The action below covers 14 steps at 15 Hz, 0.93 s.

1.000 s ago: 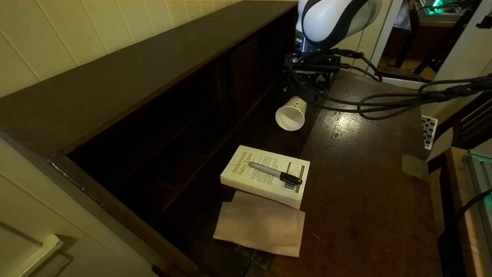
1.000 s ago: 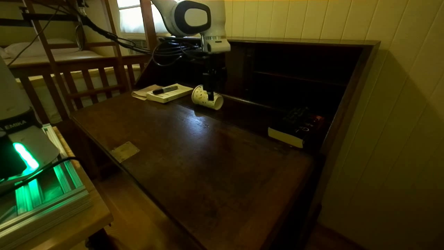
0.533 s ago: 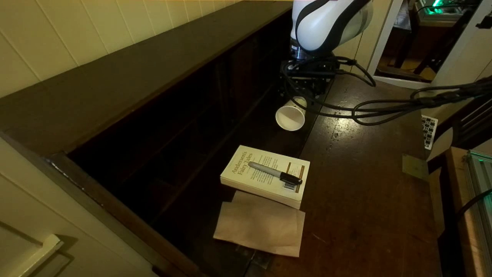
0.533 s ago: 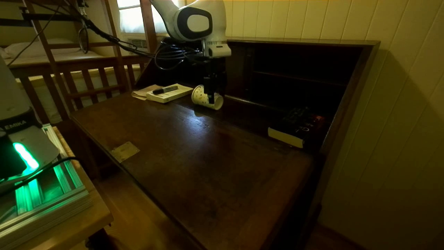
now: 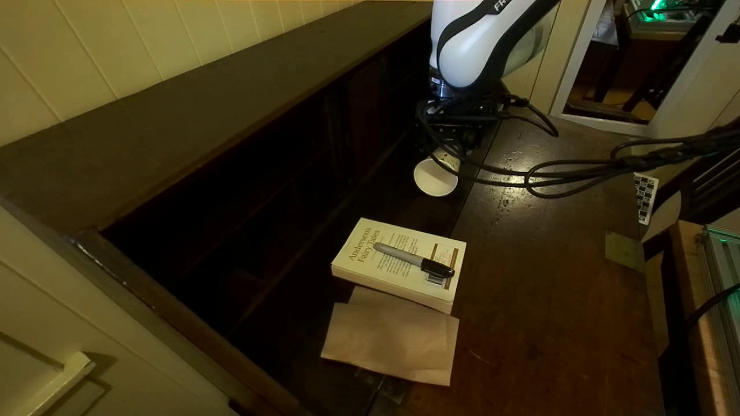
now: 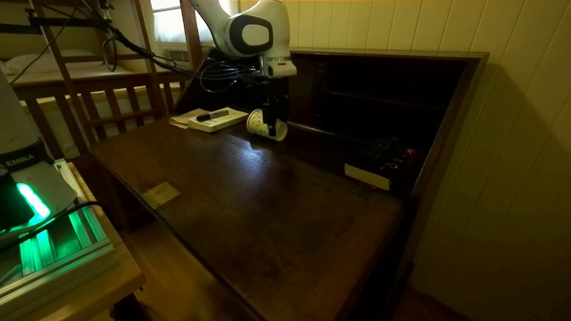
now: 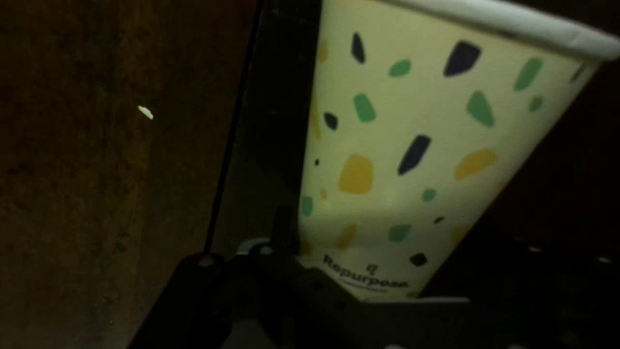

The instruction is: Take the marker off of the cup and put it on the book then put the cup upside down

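The cup (image 5: pixel 435 178) lies on its side on the desk, its mouth facing the book; it is white with coloured flecks. My gripper (image 6: pixel 271 127) points straight down over it, with one dark finger in front of the cup's side in an exterior view. In the wrist view the cup (image 7: pixel 402 135) fills the space between the jaws, a finger (image 7: pixel 285 228) close against its left side. The far finger is lost in darkness, so firm contact on both sides does not show. The grey marker (image 5: pixel 399 254) with black cap rests across the white book (image 5: pixel 399 234).
A folded tan paper sheet (image 5: pixel 393 349) lies against the book's near edge. A thick dark book (image 6: pixel 379 165) sits at the far end of the desk (image 6: pixel 250 214). The desk's raised shelf unit (image 6: pixel 388 93) stands close behind the cup. Cables (image 5: pixel 566 167) loop from the wrist.
The arm has come down, bringing the fingers lower around the cup. The cup's rim looks very slightly shifted in an exterior view. Marker and book have stayed put.
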Tool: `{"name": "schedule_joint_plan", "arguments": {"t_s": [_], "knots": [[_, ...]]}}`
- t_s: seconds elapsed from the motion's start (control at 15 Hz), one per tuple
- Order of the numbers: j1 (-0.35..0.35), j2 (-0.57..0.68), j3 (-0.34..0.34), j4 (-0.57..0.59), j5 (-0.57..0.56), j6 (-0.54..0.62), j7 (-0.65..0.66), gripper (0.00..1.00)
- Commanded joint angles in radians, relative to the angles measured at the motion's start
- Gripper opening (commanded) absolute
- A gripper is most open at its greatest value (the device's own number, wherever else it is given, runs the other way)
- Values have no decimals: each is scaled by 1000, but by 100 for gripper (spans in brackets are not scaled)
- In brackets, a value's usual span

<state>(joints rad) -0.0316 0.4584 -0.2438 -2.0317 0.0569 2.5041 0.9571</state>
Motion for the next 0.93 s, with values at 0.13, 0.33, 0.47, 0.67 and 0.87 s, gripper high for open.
{"name": "schedule_joint_plan", "arguments": {"t_s": [0.13,0.33,0.47,0.67,0.87], "knots": [[45,10,-35,23,-85,-12,54,66],[82,0,-62,18,-171,-5,83,66],[115,-7,-87,15,-250,-8,117,67],[178,-19,-128,9,-400,-20,195,69],[240,-26,-162,5,-573,-30,284,71]]}}
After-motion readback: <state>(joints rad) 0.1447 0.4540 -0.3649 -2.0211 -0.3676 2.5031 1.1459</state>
